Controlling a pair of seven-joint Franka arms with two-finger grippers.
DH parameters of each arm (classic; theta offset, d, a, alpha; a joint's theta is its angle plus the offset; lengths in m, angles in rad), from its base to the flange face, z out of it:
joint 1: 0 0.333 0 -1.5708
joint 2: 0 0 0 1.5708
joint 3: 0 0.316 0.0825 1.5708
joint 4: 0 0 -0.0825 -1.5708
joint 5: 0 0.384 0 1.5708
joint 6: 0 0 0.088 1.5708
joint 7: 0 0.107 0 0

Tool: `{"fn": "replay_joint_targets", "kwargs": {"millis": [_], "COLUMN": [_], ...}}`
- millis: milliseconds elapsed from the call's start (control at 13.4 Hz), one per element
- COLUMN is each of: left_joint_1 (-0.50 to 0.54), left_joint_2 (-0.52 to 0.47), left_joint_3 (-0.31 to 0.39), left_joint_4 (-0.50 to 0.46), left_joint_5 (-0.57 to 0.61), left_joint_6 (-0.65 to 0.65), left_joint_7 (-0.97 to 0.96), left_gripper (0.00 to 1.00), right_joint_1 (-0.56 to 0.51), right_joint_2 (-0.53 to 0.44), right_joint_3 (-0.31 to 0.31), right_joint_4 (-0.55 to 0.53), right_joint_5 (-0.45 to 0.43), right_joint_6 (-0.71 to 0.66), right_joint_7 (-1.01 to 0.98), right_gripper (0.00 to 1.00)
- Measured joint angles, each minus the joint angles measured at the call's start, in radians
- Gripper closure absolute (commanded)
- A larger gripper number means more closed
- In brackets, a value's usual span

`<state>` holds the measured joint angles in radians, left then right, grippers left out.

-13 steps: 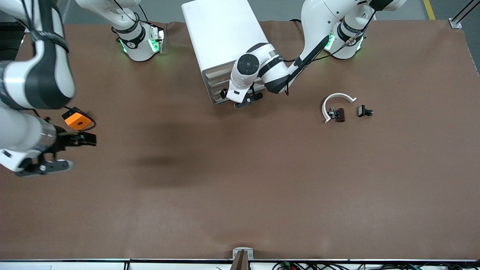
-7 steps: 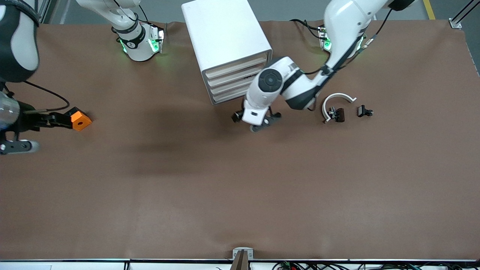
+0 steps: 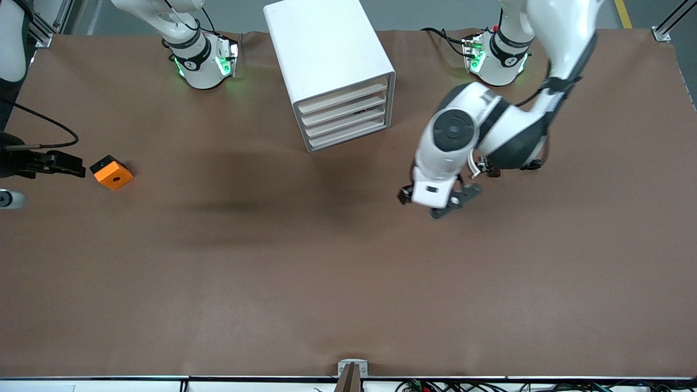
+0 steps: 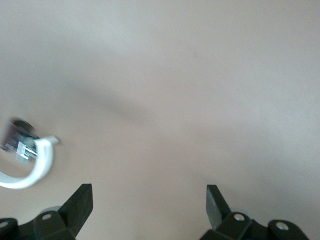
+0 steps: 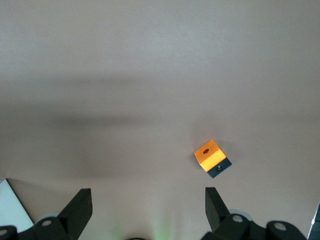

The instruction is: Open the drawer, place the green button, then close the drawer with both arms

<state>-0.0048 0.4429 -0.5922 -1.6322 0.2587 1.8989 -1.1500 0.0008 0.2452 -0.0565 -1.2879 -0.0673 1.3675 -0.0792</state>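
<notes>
The left arm (image 3: 490, 130) hides most of the white ring (image 4: 35, 167).

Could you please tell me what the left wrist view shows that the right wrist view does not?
Only the left wrist view shows the white C-shaped ring with a small dark part beside it. Only the right wrist view shows the orange cube and a white corner of the drawer cabinet. Both show the bare brown table and their own open gripper, left gripper and right gripper, holding nothing.

Robot lab: bench-mounted arms (image 3: 479, 130)
</notes>
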Motion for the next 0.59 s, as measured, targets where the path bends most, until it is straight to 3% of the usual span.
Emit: {"fn": "replay_joint_targets", "kwargs": {"millis": [372,595], "left_joint_1": [0.198,0.244], "left_joint_2": [-0.05,-0.074], "left_joint_3": [0.0,0.0], "left_joint_4": [0.046,0.12], "left_joint_5": [0.001,0.001], "left_joint_6": [-0.04,-0.126], "left_joint_7": [0.275,0.364], "left_gripper": [0.0,0.0], "right_joint_1": [-0.007,-0.007], "right_joint_2": [-0.018,-0.047], "right_joint_3": [-0.027,-0.028], "right_joint_4": [0.085,0.087], "right_joint_5": [0.002,0.017], "right_joint_6": [-0.066,-0.084], "right_joint_7": [0.0,0.0], "right_gripper": [0.0,0.0]}}
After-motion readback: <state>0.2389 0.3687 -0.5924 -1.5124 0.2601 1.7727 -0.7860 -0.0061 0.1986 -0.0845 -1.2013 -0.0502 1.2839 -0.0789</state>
